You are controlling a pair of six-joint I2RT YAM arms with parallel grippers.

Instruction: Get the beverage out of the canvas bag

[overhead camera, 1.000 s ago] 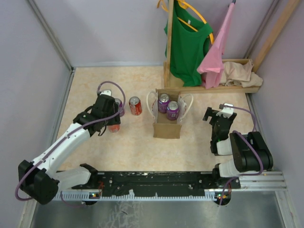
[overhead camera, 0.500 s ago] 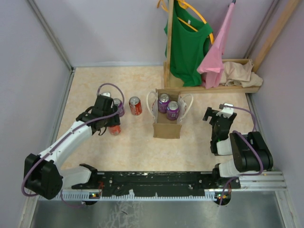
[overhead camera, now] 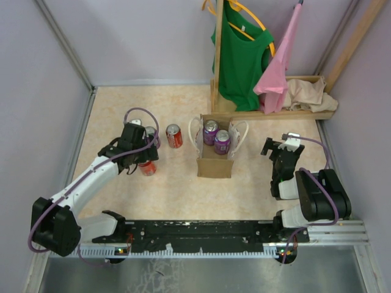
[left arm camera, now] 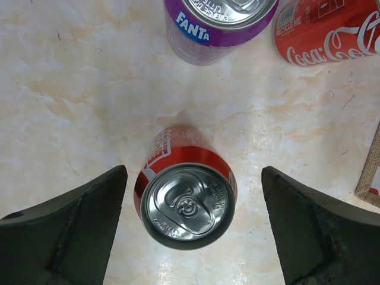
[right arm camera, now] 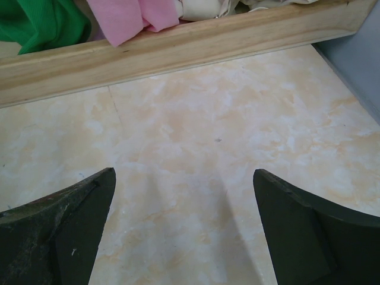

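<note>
The tan canvas bag with white loop handles stands at the table's middle. Two purple cans stand inside it. My left gripper is left of the bag, open, with its fingers on either side of a red cola can that stands on the table. In the left wrist view the gripper has clear gaps on both sides of this can. My right gripper is right of the bag, open and empty, and in the right wrist view only bare table lies between its fingers.
A purple Fanta can and a second red cola can stand just beyond the left gripper. A wooden rack with a green shirt, a pink cloth and a beige cloth stands behind. Walls enclose the table.
My left gripper has moved down a little over the red can. The right arm, the bag and its cans have not moved.
</note>
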